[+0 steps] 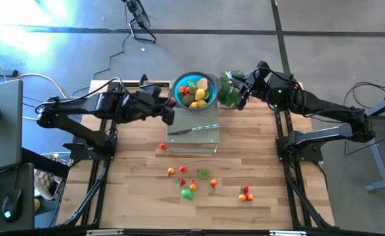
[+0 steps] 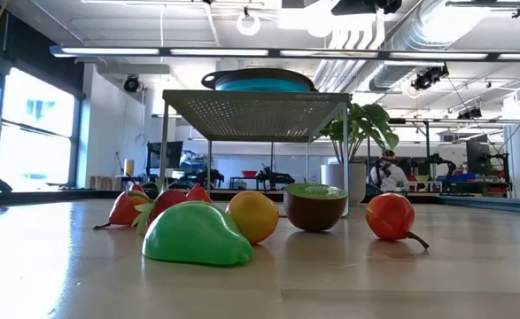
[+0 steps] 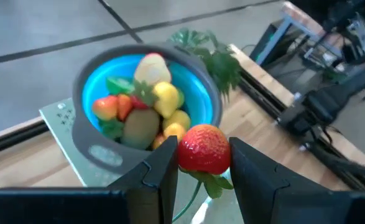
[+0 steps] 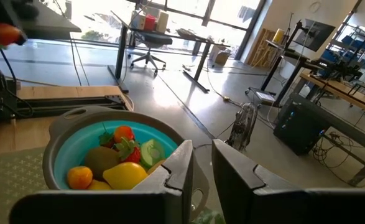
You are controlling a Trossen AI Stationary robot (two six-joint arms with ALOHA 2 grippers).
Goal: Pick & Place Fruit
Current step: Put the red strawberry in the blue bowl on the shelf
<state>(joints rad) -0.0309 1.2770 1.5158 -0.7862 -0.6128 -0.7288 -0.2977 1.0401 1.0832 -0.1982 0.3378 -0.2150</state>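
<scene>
A blue bowl [image 1: 193, 92] with a grey rim sits on a perforated metal stand [image 1: 193, 134] and holds several toy fruits [image 3: 146, 106]. My left gripper [image 1: 170, 105] is beside the bowl's left rim, above the stand, and is shut on a red strawberry [image 3: 204, 149]. My right gripper [image 1: 240, 99] hovers at the bowl's right side by the leafy plant, its fingers [image 4: 183, 168] a narrow gap apart with nothing between them. More fruits lie on the table: a green pear [image 2: 196, 235], an orange one [image 2: 253, 216], a kiwi half [image 2: 315, 206] and red ones [image 2: 390, 216]. My left gripper pinches the strawberry's red body [image 3: 202, 142] between its two fingers, one on each side. The fingers come from the table's left. The strawberry is lifted clear, its green leaves [image 3: 212, 182] hanging out below the fingers.
A slim silver knife [image 1: 192, 129] lies on the stand. The leafy green plant [image 1: 228, 92] stands right of the bowl, close to my right gripper. Loose fruits are scattered over the table's near half [image 1: 205, 180]. Wooden table edges and arm bases flank both sides.
</scene>
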